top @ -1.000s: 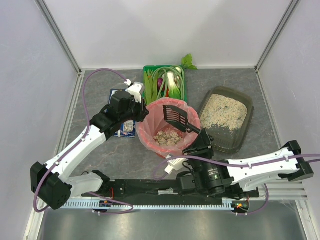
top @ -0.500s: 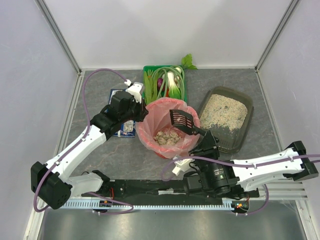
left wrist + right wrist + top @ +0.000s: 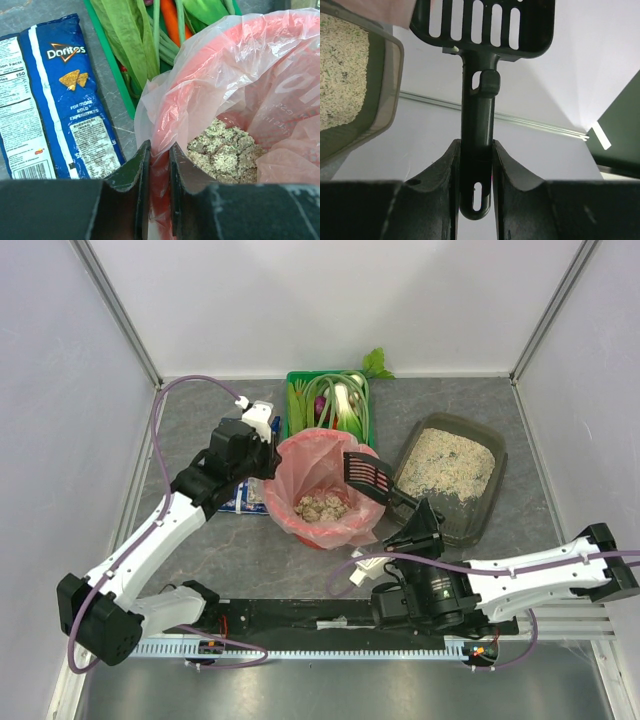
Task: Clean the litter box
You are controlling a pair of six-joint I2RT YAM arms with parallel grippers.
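Observation:
The litter box [image 3: 479, 502] is a grey-brown tray of beige litter at the right; its corner shows in the right wrist view [image 3: 385, 85]. My right gripper [image 3: 414, 512] is shut on the handle of a black slotted scoop [image 3: 369, 474], held up between the bin and the box; the scoop [image 3: 485, 25] looks empty. My left gripper [image 3: 268, 445] is shut on the rim of the red bin [image 3: 300, 527] with its pink bag [image 3: 240, 65]. Clumped litter [image 3: 227, 152] lies inside the bag.
A green crate of vegetables [image 3: 330, 400] stands behind the bin. A blue Doritos bag [image 3: 45, 100] lies flat to the bin's left. Walls and metal rails enclose the table on three sides.
The scoop has shifted slightly right toward the litter box. The left gripper has pulled the bin rim slightly to the left.

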